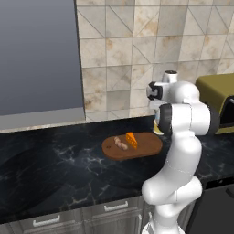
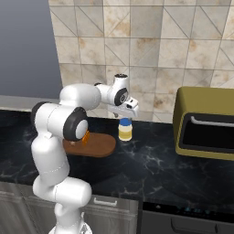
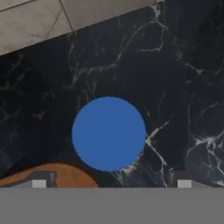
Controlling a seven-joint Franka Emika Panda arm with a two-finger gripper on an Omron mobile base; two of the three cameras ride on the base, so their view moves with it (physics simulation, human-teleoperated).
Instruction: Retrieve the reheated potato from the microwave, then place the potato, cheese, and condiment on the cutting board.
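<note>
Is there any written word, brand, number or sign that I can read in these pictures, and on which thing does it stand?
None can be read.
condiment bottle: pale body and blue cap, no label or print visible.
toaster oven: plain olive-yellow casing, no brand or markings.
cutting board, cheese and potato: no marks.
Wall tiles and black counter: patterns and veining only, no writing.

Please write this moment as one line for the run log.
phase: reach for condiment | gripper: open, directly above condiment | condiment: upright on counter, beside cutting board | potato, cheese: on board
</note>
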